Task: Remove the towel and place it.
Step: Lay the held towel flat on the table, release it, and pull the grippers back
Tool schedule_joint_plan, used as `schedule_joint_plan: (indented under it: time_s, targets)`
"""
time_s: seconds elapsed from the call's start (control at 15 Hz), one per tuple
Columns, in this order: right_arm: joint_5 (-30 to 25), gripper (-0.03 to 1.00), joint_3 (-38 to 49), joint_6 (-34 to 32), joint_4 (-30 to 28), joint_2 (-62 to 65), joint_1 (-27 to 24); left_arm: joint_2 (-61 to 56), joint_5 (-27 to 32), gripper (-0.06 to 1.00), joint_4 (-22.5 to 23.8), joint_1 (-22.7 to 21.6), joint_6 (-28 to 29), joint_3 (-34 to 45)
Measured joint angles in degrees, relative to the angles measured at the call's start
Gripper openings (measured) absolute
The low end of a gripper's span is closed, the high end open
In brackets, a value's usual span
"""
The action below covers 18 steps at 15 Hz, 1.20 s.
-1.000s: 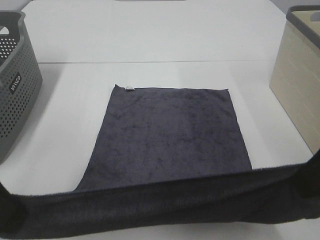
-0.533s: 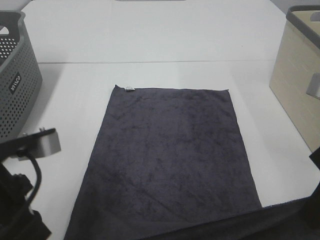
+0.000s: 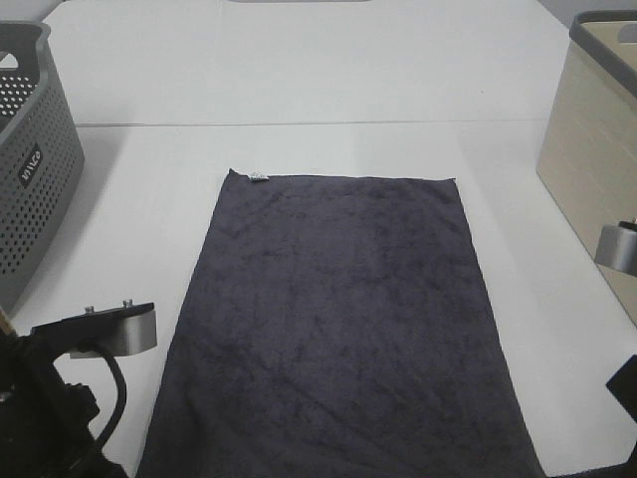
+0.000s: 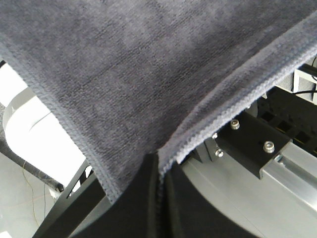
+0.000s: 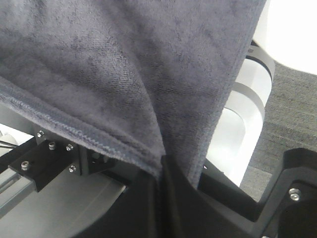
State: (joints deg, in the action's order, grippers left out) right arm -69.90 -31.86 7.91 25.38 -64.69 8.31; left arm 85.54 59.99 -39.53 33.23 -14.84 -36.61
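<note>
The dark charcoal towel [image 3: 338,309] lies spread flat on the white table [image 3: 299,80], with its small tag [image 3: 258,177] at the far left corner and its near edge running off the bottom of the exterior view. My left gripper [image 4: 159,163] is shut on a near corner of the towel [image 4: 148,64], the hemmed edge pinched between the black fingers. My right gripper [image 5: 161,166] is shut on the other near corner of the towel [image 5: 124,64]. In the exterior view only the left arm [image 3: 70,398] and right arm [image 3: 622,249] show; their fingertips are out of frame.
A grey perforated basket [image 3: 25,169] stands at the left edge of the table. A beige basket with a grey rim [image 3: 597,169] stands at the right edge. A seam crosses the table behind the towel.
The raised near edge of the towel, stretched across the bottom of the view a second ago, has dropped out of frame. More towel now lies flat, and both arms have come lower and nearer.
</note>
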Motion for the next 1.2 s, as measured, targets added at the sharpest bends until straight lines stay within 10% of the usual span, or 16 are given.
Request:
schedule_joint_plan:
  time_s: [1.2]
  targets:
    - [6.4, 0.06, 4.8, 9.7, 7.8, -10.7, -0.6, 4.8, -5.2, 0.09, 1.9, 3.4, -0.3, -2.8]
